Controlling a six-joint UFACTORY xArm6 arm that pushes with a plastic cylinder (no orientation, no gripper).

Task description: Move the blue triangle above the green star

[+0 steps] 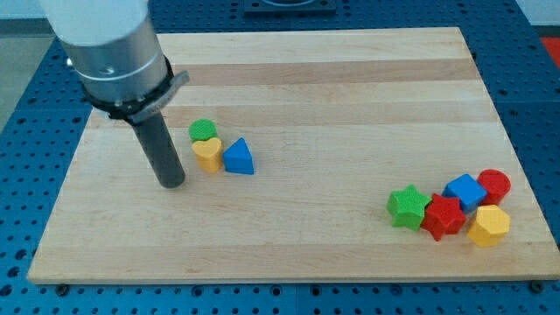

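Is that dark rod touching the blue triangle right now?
No, my tip stands apart, to the view's left of the yellow heart, which lies between it and the blue triangle.

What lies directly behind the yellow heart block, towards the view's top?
A green round block sits behind the yellow heart, touching it. Its lower edge is covered by the heart. The blue triangle is beside the heart, at the view's right.

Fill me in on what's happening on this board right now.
My tip rests on the wooden board, left of a small cluster: green cylinder, yellow heart and blue triangle. It touches none of them. The green star sits far to the view's right, so the triangle has yet to travel there.
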